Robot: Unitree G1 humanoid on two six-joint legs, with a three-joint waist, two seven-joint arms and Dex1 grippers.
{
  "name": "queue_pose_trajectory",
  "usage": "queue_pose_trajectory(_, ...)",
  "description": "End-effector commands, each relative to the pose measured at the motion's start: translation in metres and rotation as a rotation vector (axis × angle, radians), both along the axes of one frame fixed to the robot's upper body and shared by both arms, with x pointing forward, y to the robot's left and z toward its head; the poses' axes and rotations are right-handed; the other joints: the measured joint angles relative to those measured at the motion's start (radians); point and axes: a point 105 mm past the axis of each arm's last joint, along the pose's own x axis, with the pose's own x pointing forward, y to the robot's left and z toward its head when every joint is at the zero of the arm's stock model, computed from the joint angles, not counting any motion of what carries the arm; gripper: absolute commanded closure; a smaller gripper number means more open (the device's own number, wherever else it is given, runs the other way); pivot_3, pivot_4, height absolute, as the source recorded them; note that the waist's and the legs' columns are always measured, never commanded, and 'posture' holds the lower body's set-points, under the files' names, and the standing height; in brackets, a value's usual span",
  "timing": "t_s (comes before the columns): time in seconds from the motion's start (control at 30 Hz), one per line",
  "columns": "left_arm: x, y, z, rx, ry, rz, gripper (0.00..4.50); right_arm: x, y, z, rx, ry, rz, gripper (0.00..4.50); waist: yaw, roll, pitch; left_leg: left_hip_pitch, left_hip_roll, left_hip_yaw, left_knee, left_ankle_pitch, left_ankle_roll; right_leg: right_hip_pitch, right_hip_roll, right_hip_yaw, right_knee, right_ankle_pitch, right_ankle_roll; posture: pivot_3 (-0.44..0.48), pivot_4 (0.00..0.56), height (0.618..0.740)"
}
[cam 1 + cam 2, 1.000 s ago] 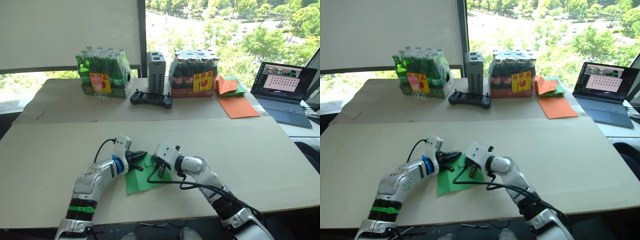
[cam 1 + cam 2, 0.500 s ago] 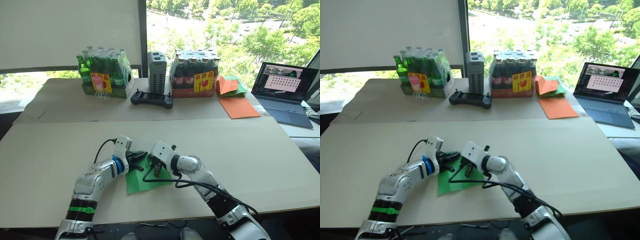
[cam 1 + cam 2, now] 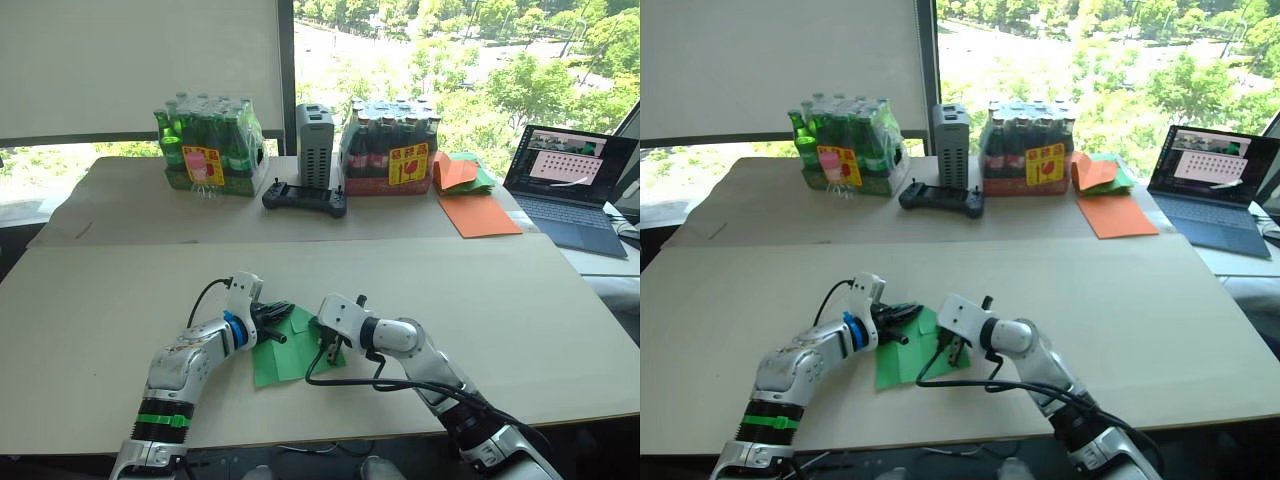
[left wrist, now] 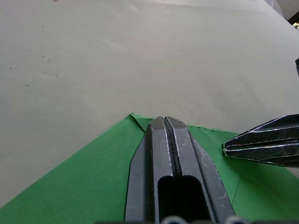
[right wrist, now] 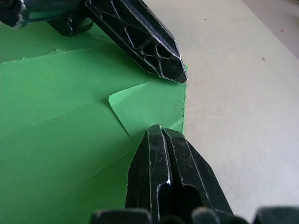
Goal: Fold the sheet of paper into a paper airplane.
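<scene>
The sheet of paper lies flat on the near desk, one corner folded over. The left hand, fingers together, presses its far edge; the right hand, fingers together, rests on its right edge. At the far side stand two bottle packs bearing red-and-yellow labels, their writing unreadable.

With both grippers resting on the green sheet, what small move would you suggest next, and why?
Probably slide the right gripper along the small folded corner flap to flatten its crease. Both grippers are shut with tips on the sheet of paper, and the left gripper pins the paper near that corner, so it should stay put while the flap, which looks slightly raised, is pressed.
</scene>
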Motion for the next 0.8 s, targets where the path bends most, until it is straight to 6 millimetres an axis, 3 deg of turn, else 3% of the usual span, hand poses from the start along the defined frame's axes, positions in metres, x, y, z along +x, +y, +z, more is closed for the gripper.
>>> queue_pose_trajectory(0.03, -0.001, 0.003, 0.009, -0.037, -0.011, 0.022, 4.5, 0.0, -0.002, -0.019, -0.04, 0.069, -0.027, 4.48, -0.002, 0.0, 0.0, 0.0, 0.0, 0.0, 0.0, 0.0, 0.0, 0.0, 0.0, 0.0, 0.0, 0.0, 0.0, 0.0, 0.15, 0.727)
queue_pose_trajectory(0.27, -0.011, 0.0, 0.054, -0.223, -0.074, 0.01, 4.5, 0.002, 0.003, -0.018, -0.031, 0.068, -0.017, 4.48, -0.002, 0.0, 0.0, -0.001, 0.0, 0.0, 0.0, 0.0, 0.0, -0.001, 0.0, 0.0, 0.0, 0.0, 0.0, 0.0, 0.15, 0.727)
queue_pose_trajectory(0.43, -0.028, 0.009, 0.072, -0.268, -0.093, 0.022, 4.5, 0.002, 0.003, -0.019, -0.037, 0.07, -0.01, 4.48, -0.003, 0.0, 0.0, -0.001, 0.0, 0.0, 0.0, 0.0, 0.0, -0.001, 0.0, 0.0, 0.0, 0.0, 0.0, 0.0, 0.15, 0.727)
queue_pose_trajectory(0.67, -0.053, 0.041, 0.075, -0.291, -0.068, 0.132, 4.5, 0.004, 0.006, -0.02, -0.042, 0.071, 0.009, 4.48, -0.004, 0.0, 0.0, 0.0, 0.001, 0.0, 0.0, 0.0, 0.0, -0.001, 0.0, 0.0, 0.0, 0.0, 0.0, 0.0, 0.15, 0.727)
queue_pose_trajectory(0.8, -0.063, 0.073, 0.066, -0.292, -0.051, 0.271, 4.5, 0.004, 0.009, -0.02, -0.044, 0.071, 0.027, 4.48, -0.004, 0.0, 0.0, 0.0, 0.0, 0.0, 0.0, 0.0, 0.0, -0.001, 0.0, 0.0, 0.0, 0.0, 0.0, 0.0, 0.15, 0.727)
